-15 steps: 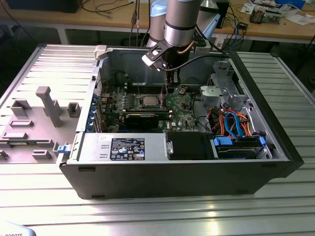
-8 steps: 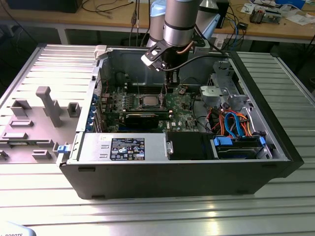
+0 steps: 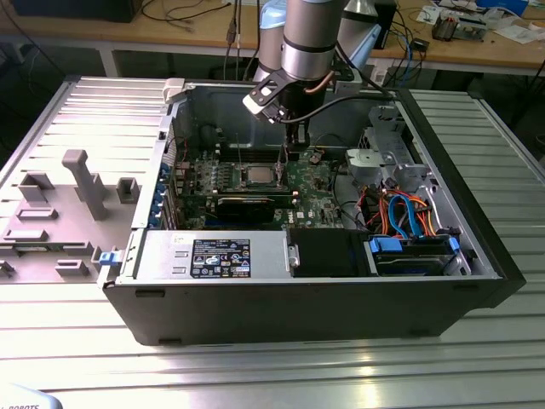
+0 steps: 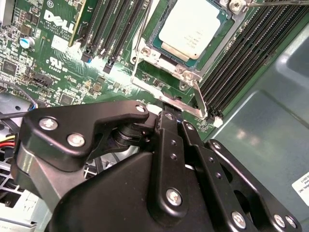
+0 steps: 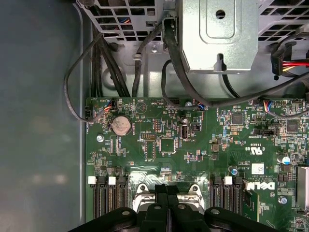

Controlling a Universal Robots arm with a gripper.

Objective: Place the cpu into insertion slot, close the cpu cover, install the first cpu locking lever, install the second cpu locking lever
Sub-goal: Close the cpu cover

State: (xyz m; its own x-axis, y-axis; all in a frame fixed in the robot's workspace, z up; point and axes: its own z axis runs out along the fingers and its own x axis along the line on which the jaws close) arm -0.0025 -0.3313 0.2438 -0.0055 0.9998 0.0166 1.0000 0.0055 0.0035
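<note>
The open computer case (image 3: 298,298) holds the green board (image 5: 203,145). Mid-board, the insertion slot (image 4: 145,53) contains the cpu (image 4: 193,24), with the cpu cover (image 4: 189,73) standing open beside it. The gripper (image 4: 166,112) hangs at the board's slot edge with its fingers pressed together and nothing between them. Its tips are just beside the cover's rim, and the cpu lies close beyond.

What we cannot make out around the socket

Beneath the gripper (image 5: 167,191) in the first wrist view, the cpu cover (image 5: 144,193) gives us two silvery corners; the rest sits under the fingers (image 5: 160,212) and runs off the frame. In the second wrist view an edge cuts the cpu (image 4: 192,26), the tool's black body masks the green board (image 4: 72,72) behind its tips, and what those tips touch we cannot tell.
</note>
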